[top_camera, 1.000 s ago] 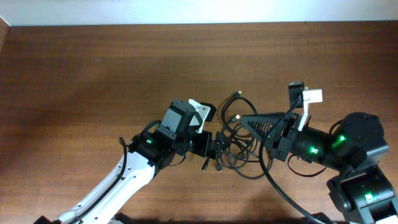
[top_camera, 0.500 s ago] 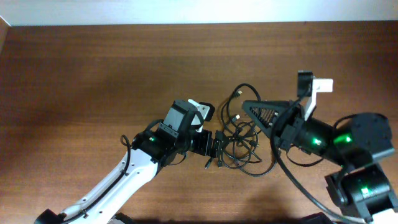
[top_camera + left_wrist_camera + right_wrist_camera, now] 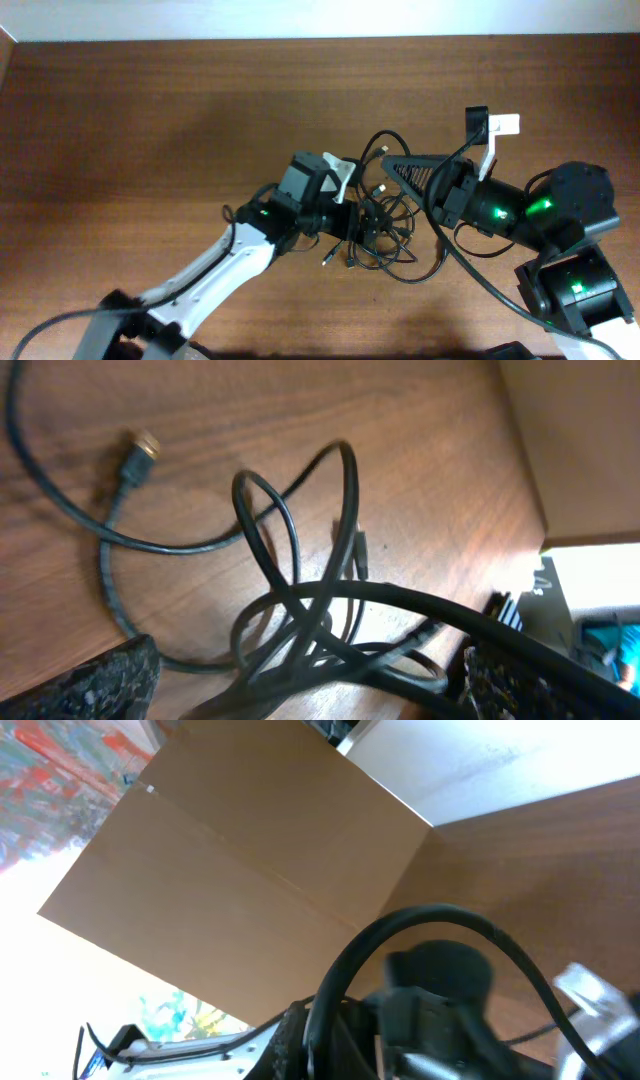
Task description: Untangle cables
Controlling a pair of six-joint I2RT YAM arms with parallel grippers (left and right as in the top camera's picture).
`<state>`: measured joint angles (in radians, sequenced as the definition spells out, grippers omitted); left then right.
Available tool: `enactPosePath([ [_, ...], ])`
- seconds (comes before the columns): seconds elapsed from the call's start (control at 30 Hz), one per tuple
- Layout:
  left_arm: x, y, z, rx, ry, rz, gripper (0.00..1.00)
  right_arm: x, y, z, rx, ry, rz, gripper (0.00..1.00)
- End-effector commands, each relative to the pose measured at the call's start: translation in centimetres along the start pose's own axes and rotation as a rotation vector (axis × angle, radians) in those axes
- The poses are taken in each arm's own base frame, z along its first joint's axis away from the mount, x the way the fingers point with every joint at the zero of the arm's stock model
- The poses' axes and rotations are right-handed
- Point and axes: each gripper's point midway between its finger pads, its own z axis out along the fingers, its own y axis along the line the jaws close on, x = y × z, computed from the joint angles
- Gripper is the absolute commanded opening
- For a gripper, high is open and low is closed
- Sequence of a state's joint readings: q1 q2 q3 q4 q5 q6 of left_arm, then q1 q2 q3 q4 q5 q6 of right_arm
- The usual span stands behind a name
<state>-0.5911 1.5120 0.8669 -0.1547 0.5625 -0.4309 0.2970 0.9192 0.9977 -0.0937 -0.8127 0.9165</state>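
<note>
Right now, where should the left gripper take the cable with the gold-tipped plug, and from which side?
Grip the plug body, or the cord just behind it, straight down from above, jaws set across the cord. That end lies flat on the table, apart from the knotted cables, so the open left gripper would likely close on it alone.

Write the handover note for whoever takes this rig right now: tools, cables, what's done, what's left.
Left tool: open, fingers on either side of the tangle, gripping nothing.
Right tool: shut, at the tangle's upper right edge in the overhead view. It is unclear whether it pinches a cord.
Cables: one knotted bundle in the middle of the table, loops crossing, a few plugs sticking out.
Done: nothing separated.
Left: work each cord free and lay them apart.
</note>
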Motion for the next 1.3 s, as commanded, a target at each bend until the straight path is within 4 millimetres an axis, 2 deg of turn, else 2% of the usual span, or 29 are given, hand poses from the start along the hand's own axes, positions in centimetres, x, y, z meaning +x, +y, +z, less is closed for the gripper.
enactPosePath([
  [0.0,1.5,0.3,1.8,0.001,0.058,-0.013,0.99,-0.3,1.8,-0.4,-0.035,-0.002,-0.033,0.04],
  [0.1,2.7,1.2,2.6,-0.021,0.103,-0.033,0.99,-0.4,1.7,-0.4,-0.033,-0.004,-0.033,0.04],
  [0.27,6.1,4.4,3.2,-0.132,0.228,-0.057,0.99,-0.5,1.7,-0.4,-0.029,-0.010,-0.033,0.04],
  [0.37,7.3,7.5,2.4,-0.305,0.257,-0.080,0.99,-0.5,1.7,-0.4,-0.029,-0.010,-0.033,0.04],
  [0.5,7.7,10.3,1.0,-0.458,0.255,-0.131,0.99,-0.1,1.2,-0.4,-0.010,0.005,-0.014,0.04],
  [0.6,7.4,12.2,-0.3,-0.500,0.246,-0.187,0.99,0.2,0.7,-0.4,0.007,0.013,-0.012,0.04],
  [0.73,6.6,14.7,-3.2,-0.539,0.217,-0.256,0.99,0.1,-0.2,-0.4,0.049,0.000,-0.011,0.04],
  [0.8,5.5,15.0,-4.7,-0.540,0.185,-0.227,0.99,0.0,-1.2,-0.5,0.093,-0.015,-0.022,0.04],
  [0.93,2.9,14.3,-8.0,-0.544,0.066,-0.191,0.99,0.4,-4.7,-0.9,0.254,-0.032,0.005,0.04],
  [1.0,1.9,14.5,-9.5,-0.571,0.014,-0.181,0.99,0.7,-5.6,-1.1,0.292,-0.025,0.017,0.04],
  [1.13,1.3,16.6,-12.1,-0.671,-0.040,-0.217,0.99,0.9,-5.6,-1.3,0.297,-0.022,0.013,0.04],
  [1.27,1.6,17.6,-13.1,-0.679,-0.047,-0.267,0.99,1.1,-5.6,-1.4,0.298,-0.016,0.018,0.04],
])
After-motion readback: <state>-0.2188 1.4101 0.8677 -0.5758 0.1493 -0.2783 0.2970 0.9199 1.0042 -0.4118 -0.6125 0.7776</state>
